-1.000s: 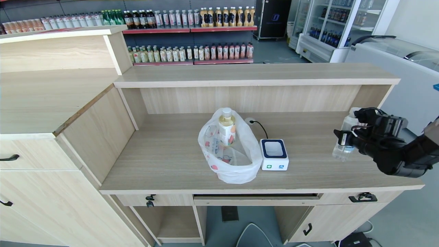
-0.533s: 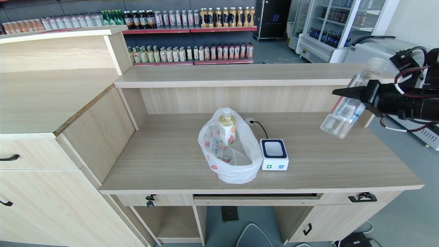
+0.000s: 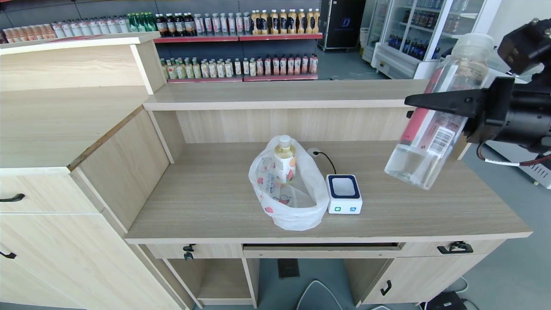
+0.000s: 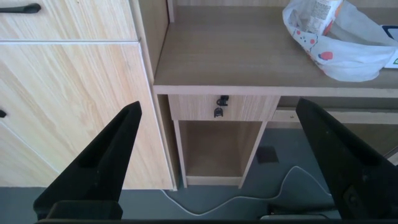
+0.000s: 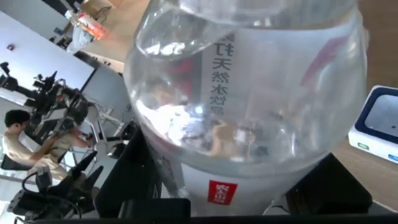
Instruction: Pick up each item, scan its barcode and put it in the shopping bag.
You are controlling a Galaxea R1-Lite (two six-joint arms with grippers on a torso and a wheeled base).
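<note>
Head: right gripper (image 3: 419, 107) is clamping a tilted bottle (image 3: 434, 129) in the air, up right of the scanner (image 3: 343, 193); bag (image 3: 292, 202) is sitting on the counter (image 3: 409, 211).
Left wrist: left gripper (image 4: 217, 109) is hanging spread wide, beside the counter front.
Right wrist: bottle (image 5: 249, 93) is sitting between the fingers; scanner (image 5: 376, 124) beyond.

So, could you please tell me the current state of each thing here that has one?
water bottle: capped, tilted, held above the counter.
right gripper: shut on the water bottle.
left gripper: open.
shopping bag: open, standing on the counter.
drink bottle: capped, upright in the shopping bag.
scanner: flat on the counter, cable attached.
</note>
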